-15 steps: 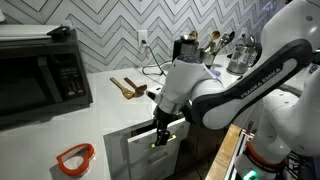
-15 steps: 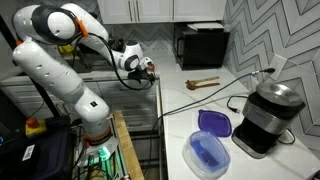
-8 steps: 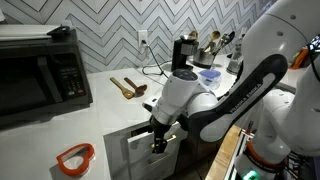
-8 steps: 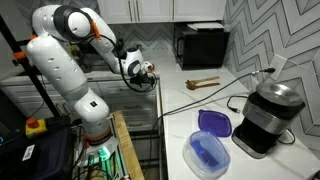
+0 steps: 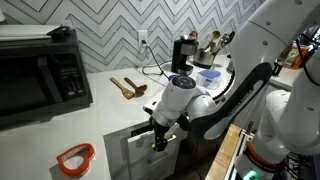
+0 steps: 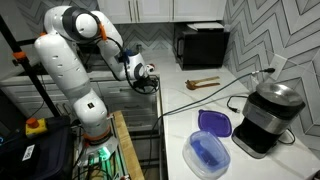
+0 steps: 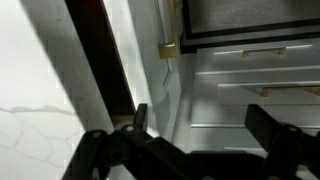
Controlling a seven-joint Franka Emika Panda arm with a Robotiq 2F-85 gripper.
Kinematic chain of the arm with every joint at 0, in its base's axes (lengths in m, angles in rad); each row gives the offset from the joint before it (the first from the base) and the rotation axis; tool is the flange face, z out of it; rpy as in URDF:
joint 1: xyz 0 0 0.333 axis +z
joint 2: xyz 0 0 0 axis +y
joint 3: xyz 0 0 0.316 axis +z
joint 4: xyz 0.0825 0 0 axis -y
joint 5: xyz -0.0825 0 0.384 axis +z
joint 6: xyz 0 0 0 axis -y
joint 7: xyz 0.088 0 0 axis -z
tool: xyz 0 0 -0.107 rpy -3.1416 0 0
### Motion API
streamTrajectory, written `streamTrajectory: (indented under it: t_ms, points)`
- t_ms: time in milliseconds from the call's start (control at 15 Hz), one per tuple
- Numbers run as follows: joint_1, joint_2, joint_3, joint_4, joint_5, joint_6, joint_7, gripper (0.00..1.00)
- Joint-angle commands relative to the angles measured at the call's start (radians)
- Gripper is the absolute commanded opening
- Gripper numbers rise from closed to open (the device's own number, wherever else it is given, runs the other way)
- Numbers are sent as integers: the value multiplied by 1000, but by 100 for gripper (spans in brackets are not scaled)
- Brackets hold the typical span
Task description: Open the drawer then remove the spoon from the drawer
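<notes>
My gripper (image 5: pixel 159 136) hangs off the counter's front edge, fingers pointing down against the top of the grey-white drawer (image 5: pixel 141 152). The other angle places the gripper (image 6: pixel 148 81) by the counter's far inner corner. In the wrist view the gripper (image 7: pixel 205 125) is open, its dark fingers (image 7: pixel 140 118) wide apart with nothing between them. Beyond them are pale drawer fronts (image 7: pixel 240 70) with a brass bar handle (image 7: pixel 262 50). Whether the drawer stands ajar I cannot tell. The spoon is in plain view.
On the counter lie two darker brown wooden utensils (image 5: pixel 127 87), seen again in an exterior view (image 6: pixel 203 83). A black microwave (image 5: pixel 40 70), a red ring-shaped item (image 5: pixel 75 157), a coffee machine (image 6: pixel 266 115) and a blue lidded container (image 6: pixel 207 150) also stand there.
The gripper has come down a little at the drawer front, still open.
</notes>
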Motion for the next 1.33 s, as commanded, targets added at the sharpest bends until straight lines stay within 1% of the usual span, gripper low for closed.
streamTrajectory:
  t_ms: [0, 400, 800, 1267]
  points:
    - [-42, 14, 26, -2, -127, 35, 116, 100]
    - [-67, 30, 30, -3, -277, 64, 251, 100]
    - [-95, 66, 27, 26, -447, 81, 365, 100]
    - [-89, 131, 12, 88, -645, 76, 529, 100]
